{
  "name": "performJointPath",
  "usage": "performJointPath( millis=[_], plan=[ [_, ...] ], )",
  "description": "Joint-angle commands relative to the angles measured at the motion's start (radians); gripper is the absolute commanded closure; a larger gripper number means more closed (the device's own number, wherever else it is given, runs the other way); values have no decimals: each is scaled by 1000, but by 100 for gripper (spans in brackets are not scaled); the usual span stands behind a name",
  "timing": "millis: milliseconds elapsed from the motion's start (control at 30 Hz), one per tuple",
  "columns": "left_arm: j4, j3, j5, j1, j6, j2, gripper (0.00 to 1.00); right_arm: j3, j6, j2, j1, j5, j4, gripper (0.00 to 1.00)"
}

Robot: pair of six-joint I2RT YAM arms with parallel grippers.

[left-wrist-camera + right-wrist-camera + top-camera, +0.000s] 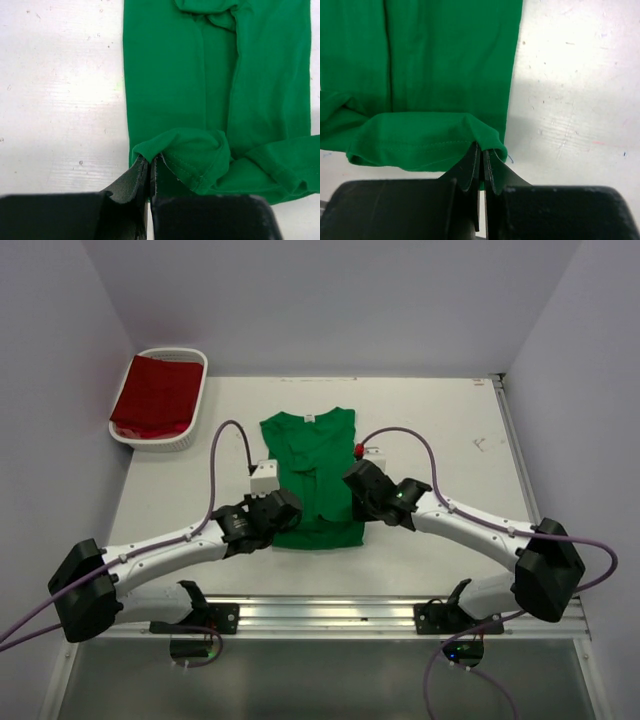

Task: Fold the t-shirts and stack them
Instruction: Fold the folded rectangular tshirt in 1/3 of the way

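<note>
T-shirt (300,445), green: light, limp, crease-prone cloth; best taken at hem corners. Hem pinched fast in left hand (150,164) and right hand (482,150) alike.

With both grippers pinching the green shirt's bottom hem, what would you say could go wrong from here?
1. The left gripper and right gripper each pinch only a thin edge of the green t-shirt, so the cloth may slip out when lifted.
2. The cloth by the left gripper is curled and bunched, so the fold may come out crooked.
3. The shirt's middle is rumpled, and folding over it would likely trap wrinkles.
</note>
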Motion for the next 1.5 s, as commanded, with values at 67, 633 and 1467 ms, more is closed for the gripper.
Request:
performJointPath(
  millis=[67, 633, 1467],
  plan=[
    [166, 38, -27, 68, 95, 63, 100, 110, -77, 76, -33, 28, 75, 100],
    [358, 352, 157, 415, 351, 414, 20, 718, -134, 596, -252, 110, -109, 37],
    [539, 67, 704, 455, 368, 328, 100, 290, -114, 386, -248, -405, 291, 100]
  ],
)
